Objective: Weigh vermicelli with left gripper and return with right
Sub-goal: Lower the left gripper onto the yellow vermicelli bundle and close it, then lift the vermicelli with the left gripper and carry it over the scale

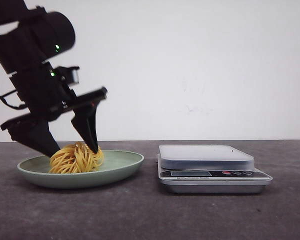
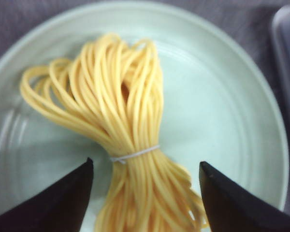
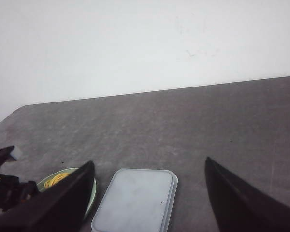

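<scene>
The vermicelli (image 1: 76, 158), a nest of yellow-orange strands tied with a thin white band, lies on the pale green plate (image 1: 121, 164) at the left. My left gripper (image 1: 74, 148) is open, its two black fingers down on either side of the nest. In the left wrist view the fingertips (image 2: 85, 175) flank the vermicelli (image 2: 130, 145) with gaps on both sides. My right gripper (image 3: 149, 166) is open and empty, out of the front view, high above the silver scale (image 3: 137, 199). The plate (image 3: 93, 193) and vermicelli (image 3: 54, 180) show partly behind its finger.
The digital scale (image 1: 208, 167) stands right of the plate, with an empty grey platform (image 1: 205, 152) and a display and buttons at its front. The dark table runs back to a white wall. The scale's edge also shows in the left wrist view (image 2: 287, 63).
</scene>
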